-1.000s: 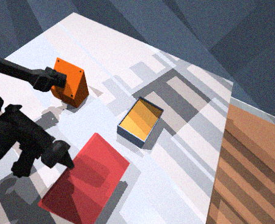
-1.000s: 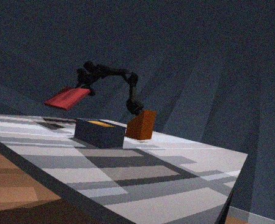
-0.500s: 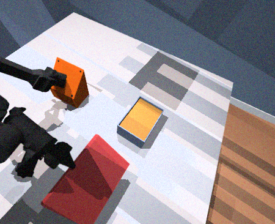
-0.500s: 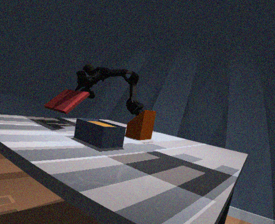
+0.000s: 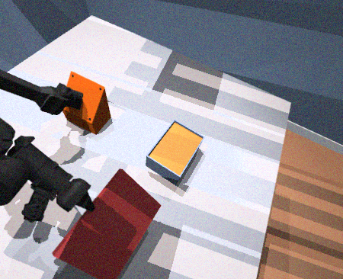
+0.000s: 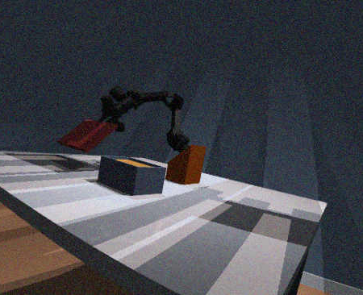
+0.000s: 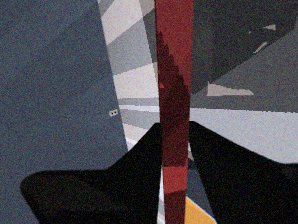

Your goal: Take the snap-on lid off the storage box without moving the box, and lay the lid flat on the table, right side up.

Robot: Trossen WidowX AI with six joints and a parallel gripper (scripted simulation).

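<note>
The storage box (image 5: 158, 168) (image 6: 118, 175) is dark blue-grey and stands open on the table, with its orange inside showing. The red lid (image 5: 113, 225) (image 6: 87, 135) (image 7: 174, 55) is off the box and in the air beside it, on the left in the exterior view. It hangs tilted, clear of the table. My gripper (image 5: 92, 209) (image 7: 174, 127) is shut on one edge of the red lid. In the wrist view the lid shows edge-on between the two black fingers. Its underside is hard to make out.
The table (image 5: 222, 179) (image 6: 146, 226) is pale with striped shadows. An orange wedge-shaped block (image 5: 96, 93) (image 6: 192, 165) stands behind the box in the exterior view, and the arm rises from it. The table's edge drops to a brown floor (image 5: 313, 183) (image 6: 25, 246).
</note>
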